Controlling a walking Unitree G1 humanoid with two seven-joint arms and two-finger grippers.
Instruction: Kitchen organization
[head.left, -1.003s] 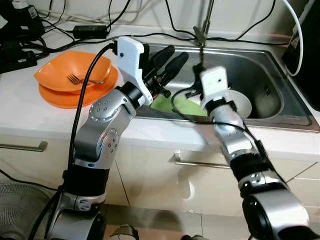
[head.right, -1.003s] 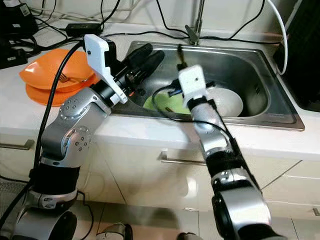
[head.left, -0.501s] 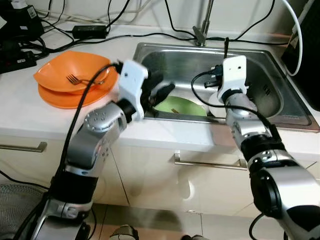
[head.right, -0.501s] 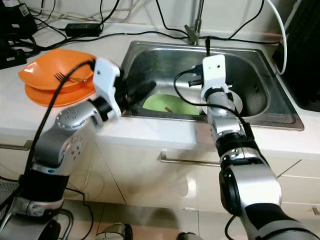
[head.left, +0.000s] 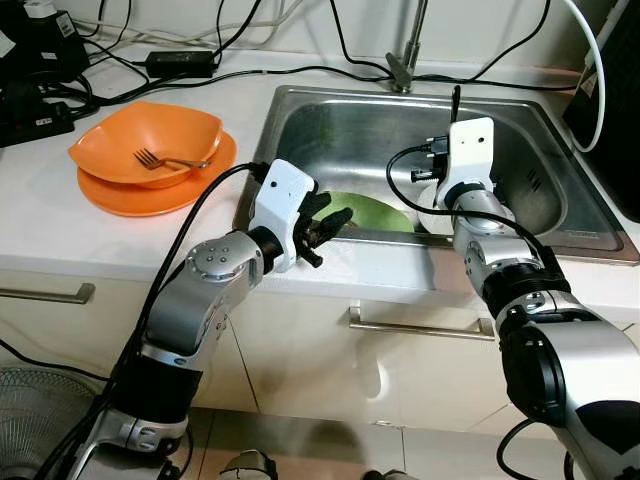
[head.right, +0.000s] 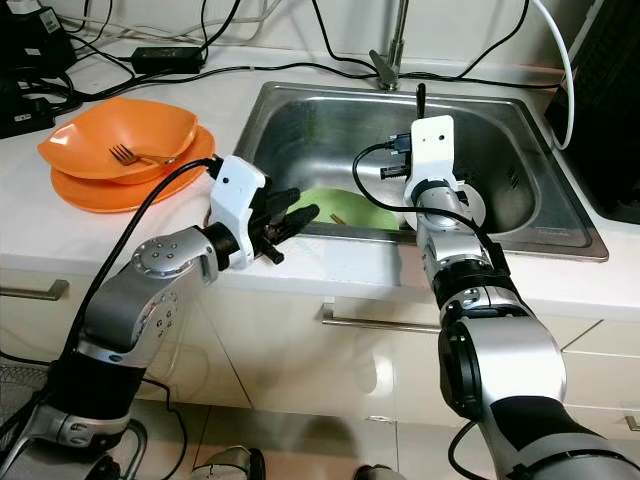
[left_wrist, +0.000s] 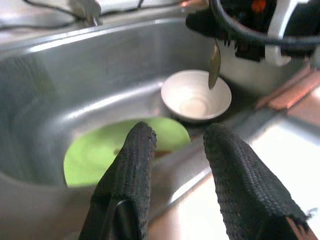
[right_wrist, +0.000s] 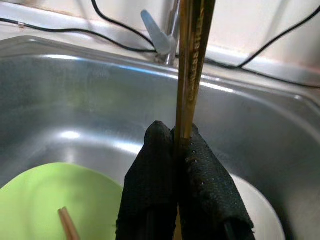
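Note:
My right gripper (right_wrist: 177, 137) is shut on a slim golden spoon handle (right_wrist: 191, 60) that rises between its fingers. It hangs over the right half of the steel sink (head.left: 545, 150). The spoon's bowl (left_wrist: 214, 65) points down above a white bowl (left_wrist: 196, 96) on the sink floor. Beside that bowl lies a green plate (head.left: 372, 212) with a pair of wooden chopsticks (right_wrist: 67, 225) on it. My left gripper (head.left: 328, 212) is open and holds nothing. It hovers over the sink's front rim, pointing toward the plate.
On the counter to the left, an orange bowl (head.left: 150, 135) holding a fork (head.left: 165, 159) sits on an orange plate (head.left: 140, 195). The faucet (head.left: 408, 60) stands behind the sink. Cables and black power bricks (head.left: 35, 60) line the back; a black appliance (head.left: 615, 110) stands at right.
My left arm dropped to the sink's front rim. My right gripper came down from over the green plate and moved right with the spoon.

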